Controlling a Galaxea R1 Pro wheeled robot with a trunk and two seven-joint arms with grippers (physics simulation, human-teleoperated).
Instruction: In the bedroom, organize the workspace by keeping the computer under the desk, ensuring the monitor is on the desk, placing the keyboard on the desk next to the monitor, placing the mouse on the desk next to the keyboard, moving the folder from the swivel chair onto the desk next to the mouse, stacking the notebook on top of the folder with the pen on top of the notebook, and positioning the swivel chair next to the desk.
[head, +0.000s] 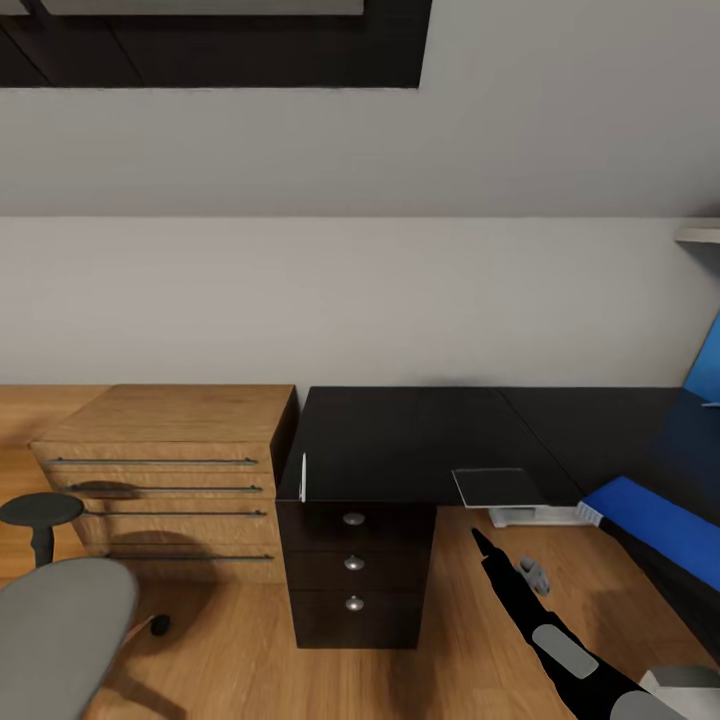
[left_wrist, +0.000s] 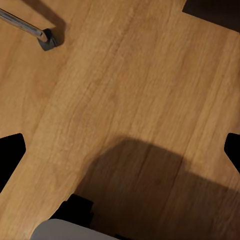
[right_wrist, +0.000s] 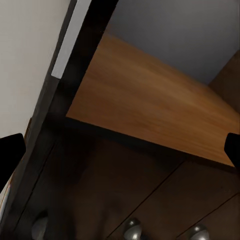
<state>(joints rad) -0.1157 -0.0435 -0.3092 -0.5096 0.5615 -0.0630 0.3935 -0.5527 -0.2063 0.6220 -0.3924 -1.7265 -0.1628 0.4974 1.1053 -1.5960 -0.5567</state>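
Head view: the black L-shaped counter (head: 420, 440) fills the centre of the frame, with its three-drawer unit (head: 354, 560) and silver knobs below centre and a light wooden dresser (head: 170, 470) just beside it on the left. The blue folder (head: 650, 515) lies at centre right, along the front edge of the counter's right wing, with its white page edges turned toward the middle of the frame. The dark grey notebook (head: 495, 487) lies flat at the counter's front edge, just left of the folder and apart from it. A thin pale stick, apparently the pen (head: 304, 476), stands at the counter's left edge; it is too small for you to be sure. The chair (head: 60, 630) sits at lower left on the wooden floor (head: 230, 680), well apart from the folder. Your right arm (head: 540, 620) reaches up from lower right toward the drawer unit. Right wrist view: the right gripper (right_wrist: 120, 150) points at the drawer knobs and the counter's edge; its fingers (right_wrist: 10, 152) stand wide apart and hold nothing. Left wrist view: the left gripper (left_wrist: 120, 150) hangs over bare floor, its fingers (left_wrist: 10, 155) equally wide and empty, with one chrome chair leg and its castor (left_wrist: 47, 39) at upper left.
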